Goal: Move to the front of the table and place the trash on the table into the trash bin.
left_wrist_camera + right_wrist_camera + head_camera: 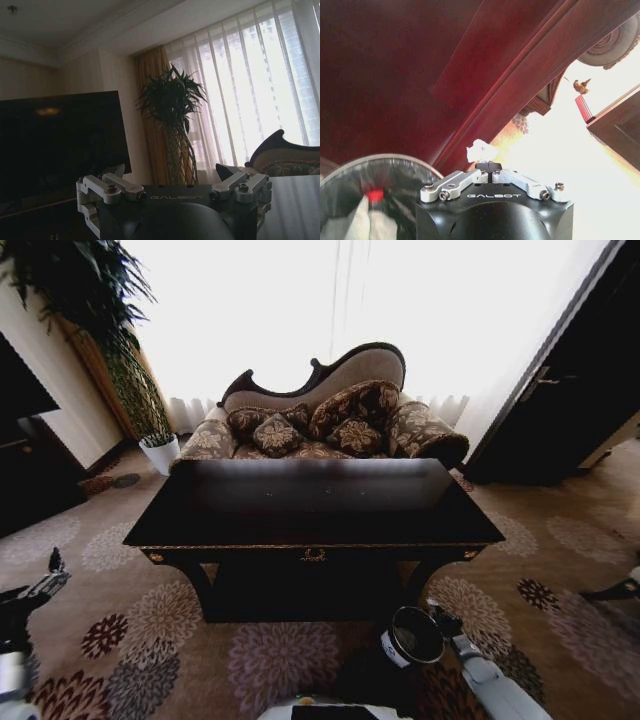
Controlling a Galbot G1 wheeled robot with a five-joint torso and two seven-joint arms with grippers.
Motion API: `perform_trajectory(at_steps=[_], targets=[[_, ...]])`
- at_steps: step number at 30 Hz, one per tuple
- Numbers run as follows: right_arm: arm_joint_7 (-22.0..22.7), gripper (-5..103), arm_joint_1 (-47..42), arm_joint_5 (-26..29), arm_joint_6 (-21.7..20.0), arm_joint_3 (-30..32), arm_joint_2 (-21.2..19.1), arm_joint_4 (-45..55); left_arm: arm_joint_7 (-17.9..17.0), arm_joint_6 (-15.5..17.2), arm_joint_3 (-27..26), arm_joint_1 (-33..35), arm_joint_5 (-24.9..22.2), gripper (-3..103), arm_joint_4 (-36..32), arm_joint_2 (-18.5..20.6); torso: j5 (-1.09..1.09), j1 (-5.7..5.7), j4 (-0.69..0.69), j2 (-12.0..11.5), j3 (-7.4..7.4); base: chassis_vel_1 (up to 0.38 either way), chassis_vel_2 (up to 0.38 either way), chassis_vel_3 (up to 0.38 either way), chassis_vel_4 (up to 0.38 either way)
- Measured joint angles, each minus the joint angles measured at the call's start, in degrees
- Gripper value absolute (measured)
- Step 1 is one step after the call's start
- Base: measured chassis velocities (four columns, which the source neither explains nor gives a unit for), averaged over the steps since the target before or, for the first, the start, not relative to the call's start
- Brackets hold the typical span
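Now my right pincer (pixel 489 165), low beside the bin (pixel 415 636) under the table (pixel 310 515), pinches a white scrap (pixel 480 150); next I must carry it over the bin's mouth and let go.

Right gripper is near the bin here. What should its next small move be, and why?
Probably shift the right gripper sideways over the trash bin before opening. It is shut on a white scrap that seems to hang beside the rim, not over the opening; a red cap lies inside. The left gripper is open, off aside.
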Motion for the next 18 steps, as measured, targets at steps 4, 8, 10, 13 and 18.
perform_trajectory(at_steps=[4,8,10,13,18], targets=[[2.2,0,0.5,-2.6,-1.9,-2.0,-0.3,-1.6,0.0,0.0,0.5,-0.2,0.4,100,-0.1,-0.3,0.00,0.00,0.00,0.0,0.00,0.000,0.000,0.000,0.000],[4.0,0,1.6,-4.6,-4.6,-6.1,-0.9,-4.2,0.0,0.0,1.1,-0.3,0.9,100,-0.4,-0.6,0.00,0.00,0.01,0.0,0.00,0.000,0.000,0.000,0.000],[4.2,0,2.9,-5.0,-5.6,-9.9,-1.4,-7.4,0.0,0.0,1.1,-0.1,1.0,100,-0.7,-0.7,0.00,0.00,0.00,0.0,0.00,0.000,0.000,0.000,0.000],[4.7,0,4.1,-4.6,-6.6,-12.7,-1.5,-10.3,0.0,0.0,0.9,0.1,0.9,100,-1.0,-0.7,0.00,0.00,0.00,0.0,0.00,0.000,0.000,0.000,0.000],[5.2,0,5.2,-0.8,-8.5,-17.3,-1.5,-13.6,0.0,0.0,-0.1,0.7,0.3,100,-1.2,-0.5,-0.01,0.00,0.00,0.0,0.00,0.000,0.000,0.000,0.000]])
